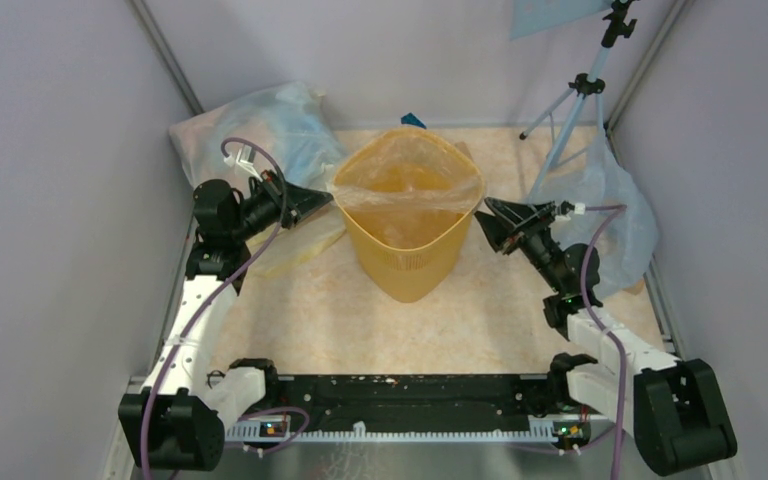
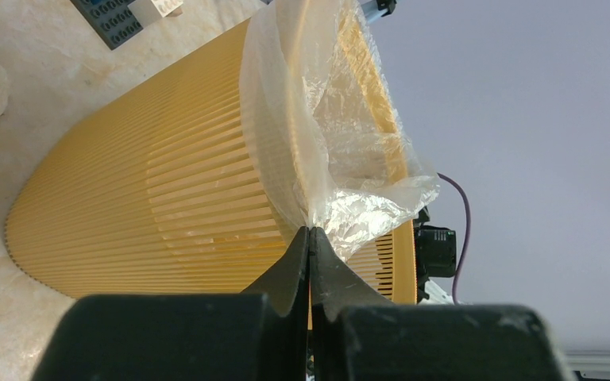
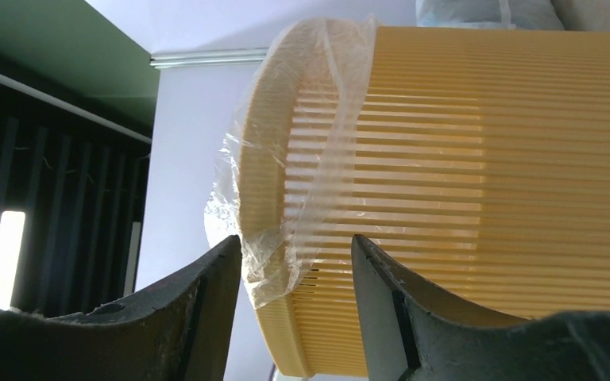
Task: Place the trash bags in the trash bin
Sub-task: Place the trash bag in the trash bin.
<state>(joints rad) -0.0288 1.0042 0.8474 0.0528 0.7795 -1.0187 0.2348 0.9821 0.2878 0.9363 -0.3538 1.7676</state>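
Lining well along, by the look of it. Shows bag [image 1: 407,165] down inside bin [image 1: 410,265], film spread across the mouth and folded out over the rim at left and right. Finds bin upright at the middle of the table [image 1: 290,320], between the two arms. Has left gripper [image 2: 310,232] clamped on a bunch of film just outside the left rim, jaws together with the plastic pinched between. Has right gripper [image 3: 295,242] spread apart at the right rim, a loose flap of film hanging between the fingers, seemingly not gripped. Looks folded over the rim on the far side but slack across the mouth, not snugged down. Probably leaves the cuff to be pulled lower on both sides, then a release by the left. Cannot tell how deep the bag reaches inside.
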